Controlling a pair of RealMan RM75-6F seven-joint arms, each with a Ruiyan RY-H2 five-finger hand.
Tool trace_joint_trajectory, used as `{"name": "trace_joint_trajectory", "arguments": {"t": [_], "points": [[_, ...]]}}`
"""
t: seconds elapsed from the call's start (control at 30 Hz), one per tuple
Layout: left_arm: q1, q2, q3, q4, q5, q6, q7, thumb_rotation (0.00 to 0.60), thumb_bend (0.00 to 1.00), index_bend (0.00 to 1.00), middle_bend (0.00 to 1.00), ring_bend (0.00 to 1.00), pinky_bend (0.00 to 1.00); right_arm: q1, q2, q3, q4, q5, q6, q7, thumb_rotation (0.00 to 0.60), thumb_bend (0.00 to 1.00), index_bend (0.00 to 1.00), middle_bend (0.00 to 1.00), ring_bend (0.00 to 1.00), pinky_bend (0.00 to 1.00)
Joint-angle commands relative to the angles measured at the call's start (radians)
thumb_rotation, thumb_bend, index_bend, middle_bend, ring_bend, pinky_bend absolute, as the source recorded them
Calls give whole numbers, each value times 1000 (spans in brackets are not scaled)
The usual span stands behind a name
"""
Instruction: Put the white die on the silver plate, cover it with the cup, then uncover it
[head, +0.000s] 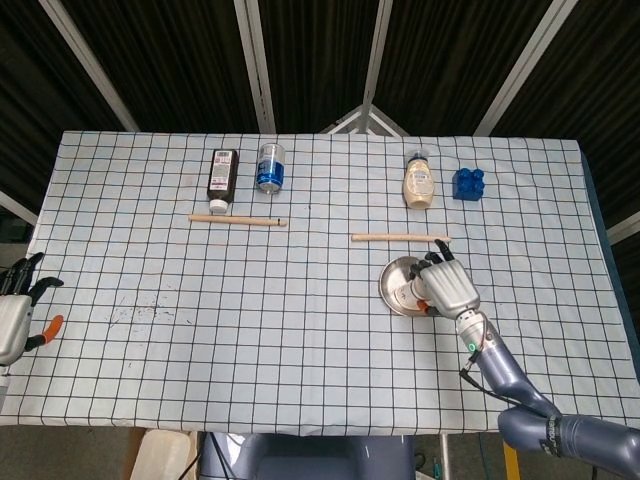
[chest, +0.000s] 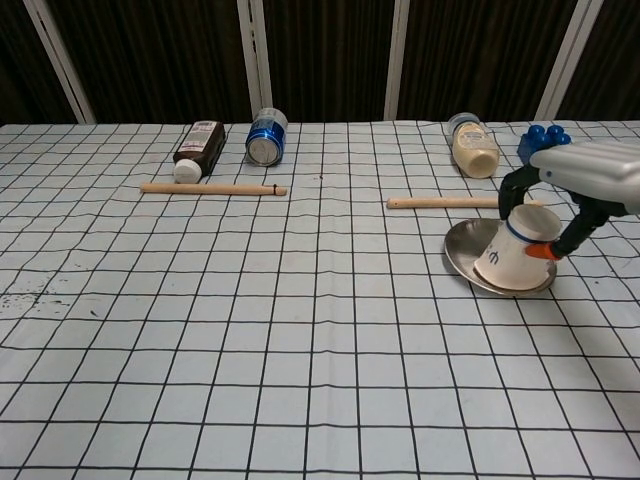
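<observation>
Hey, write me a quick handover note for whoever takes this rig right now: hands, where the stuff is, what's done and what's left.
Right hand: grips the cup from the side, cup upside down and tilted on the plate.
Left hand: at the table's left edge, fingers apart, holding nothing.
Die: not visible in either view; probably under the cup, but I cannot confirm that.
Done: the cup is over the plate, so the covering step looks made or nearly so.
Left: lift the cup clear, set it down, and check that the die sits on the plate.
</observation>
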Motion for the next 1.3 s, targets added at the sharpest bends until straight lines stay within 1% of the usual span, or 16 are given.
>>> {"name": "trace_joint_trajectory", "arguments": {"t": [0.03, 0.13, 0.23, 0.43, 0.53, 0.67, 0.83, 0.97, 1.17, 1.3], "points": [[0, 0, 1, -2, 1, 0, 2, 600, 468, 302, 0, 0, 98, -14, -3, -20, -23, -32, 15, -9, 600, 357, 464, 457, 235, 0], [0, 0, 2, -3, 2, 0, 4, 600, 467, 303, 0, 0, 98, -12, -18, -21, -30, -43, 12, -17, 600, 357, 464, 457, 235, 0], [1, 1, 2, -3, 2, 2, 3, 600, 467, 303, 0, 0, 98, 0, -37, -10, -22, -39, -4, -27, 600, 358, 464, 457, 235, 0], [0, 2, -1, 1, -3, -2, -2, 600, 467, 303, 0, 0, 99, 37, -69, 33, 10, -3, -50, -34, 600, 357, 464, 457, 235, 0], [-2, 1, 0, 3, -4, -6, -3, 600, 467, 303, 0, 0, 98, 59, -81, 60, 45, 25, -79, -29, 600, 357, 464, 457, 235, 0], [-2, 2, -2, 4, -5, -6, -5, 600, 468, 304, 0, 0, 99, 67, -80, 75, 78, 53, -101, -18, 600, 358, 464, 457, 235, 0], [-4, 0, -3, 7, -9, -11, -3, 600, 468, 304, 0, 0, 99, 50, -65, 78, 97, 71, -100, 12, 600, 358, 465, 457, 235, 0], [-6, -2, 0, 5, -6, -13, 6, 600, 467, 305, 0, 0, 99, 27, -48, 70, 100, 62, -89, 48, 600, 358, 464, 457, 235, 0], [-4, -4, 0, 0, -8, -8, 14, 600, 467, 305, 0, 0, 99, -17, -22, 43, 93, 14, -58, 108, 600, 358, 464, 457, 235, 0], [-5, -6, 2, -1, -6, -10, 19, 600, 468, 306, 0, 0, 98, -35, -12, 27, 72, -28, -33, 126, 600, 358, 465, 457, 235, 0]]}}
